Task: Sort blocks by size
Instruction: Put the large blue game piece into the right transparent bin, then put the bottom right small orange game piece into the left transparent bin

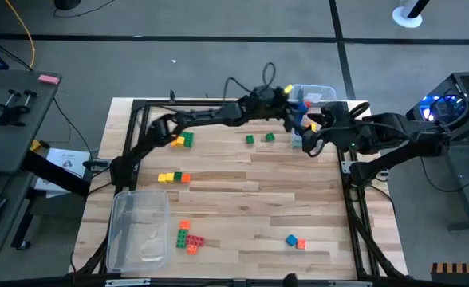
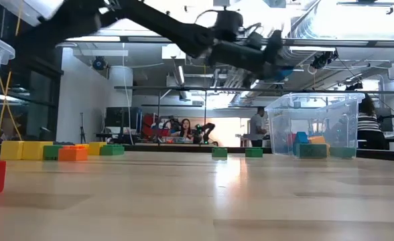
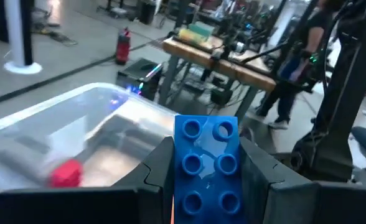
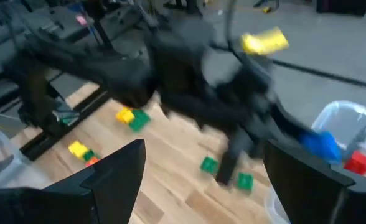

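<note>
The left end effector pinches a blue block above the clear bin at the counter's far right corner — the open-jawed right end effector hovers close, probably near enough to collide.

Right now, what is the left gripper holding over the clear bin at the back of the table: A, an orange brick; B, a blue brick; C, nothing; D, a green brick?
B: in the left wrist view the left gripper is shut on a blue brick with two rows of studs, above the clear bin.
</note>
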You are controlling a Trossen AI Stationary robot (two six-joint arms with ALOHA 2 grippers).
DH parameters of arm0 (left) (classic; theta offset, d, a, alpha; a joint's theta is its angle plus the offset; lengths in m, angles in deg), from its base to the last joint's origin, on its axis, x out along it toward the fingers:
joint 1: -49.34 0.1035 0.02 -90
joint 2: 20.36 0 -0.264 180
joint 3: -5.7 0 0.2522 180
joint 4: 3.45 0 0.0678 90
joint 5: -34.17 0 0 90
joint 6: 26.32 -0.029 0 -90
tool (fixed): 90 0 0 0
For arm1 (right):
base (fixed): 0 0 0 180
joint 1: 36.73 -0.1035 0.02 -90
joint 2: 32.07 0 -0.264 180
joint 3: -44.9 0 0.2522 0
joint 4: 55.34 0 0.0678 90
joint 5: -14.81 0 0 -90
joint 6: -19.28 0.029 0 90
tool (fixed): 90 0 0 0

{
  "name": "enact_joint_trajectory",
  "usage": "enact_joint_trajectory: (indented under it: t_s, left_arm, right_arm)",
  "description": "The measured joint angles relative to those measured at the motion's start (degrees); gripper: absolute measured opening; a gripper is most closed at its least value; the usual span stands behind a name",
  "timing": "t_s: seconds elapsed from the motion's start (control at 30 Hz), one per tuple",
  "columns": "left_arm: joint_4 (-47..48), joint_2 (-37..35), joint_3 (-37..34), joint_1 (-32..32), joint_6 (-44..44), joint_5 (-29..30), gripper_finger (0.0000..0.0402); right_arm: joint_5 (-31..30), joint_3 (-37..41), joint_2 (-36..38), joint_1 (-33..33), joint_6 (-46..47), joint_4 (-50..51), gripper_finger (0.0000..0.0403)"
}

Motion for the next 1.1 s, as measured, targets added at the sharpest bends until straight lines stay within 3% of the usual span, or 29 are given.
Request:
enact_joint_trajectory:
  t_s: [0.17,0.4,0.5,0.67,0.77,0.83,0.93,1.1]
  left_arm:
    - [3.6,6.8,11.1,-1.2,2.1,-0.2,0.0109]
    - [6.8,7.2,11.7,-1.4,1.1,-0.1,0.0284]
    - [12.2,5.6,11.6,-0.5,5.5,-5.1,0.0328]
    - [33.9,0.2,11.7,1.2,6.9,-19.0,0.0338]
    - [52.0,-3.4,11.1,-0.7,0.9,-19.0,0.0332]
    - [60.0,-6.1,8.0,-4.0,-3.3,-13.4,0.0327]
    - [61.6,-12.0,-1.7,-9.9,-5.2,-5.2,0.0322]
    - [45.6,-25.1,-26.9,-18.9,1.8,-0.3,0.0321]
  right_arm:
    - [-0.6,0.0,0.0,0.0,-3.0,-3.4,0.0318]
    - [-0.6,0.0,0.0,0.0,-5.3,-4.5,0.0318]
    - [-0.6,0.0,0.2,0.0,-5.6,-4.5,0.0318]
    - [0.8,0.0,1.2,0.0,-6.9,-4.5,0.0318]
    - [2.4,0.0,1.7,0.0,-7.9,-4.5,0.0318]
    - [2.4,0.0,1.8,0.0,-8.1,-4.5,0.0318]
    - [2.7,0.0,1.6,0.0,-9.6,-4.5,0.0318]
    - [8.1,0.0,1.4,0.3,-12.4,-3.8,0.0318]
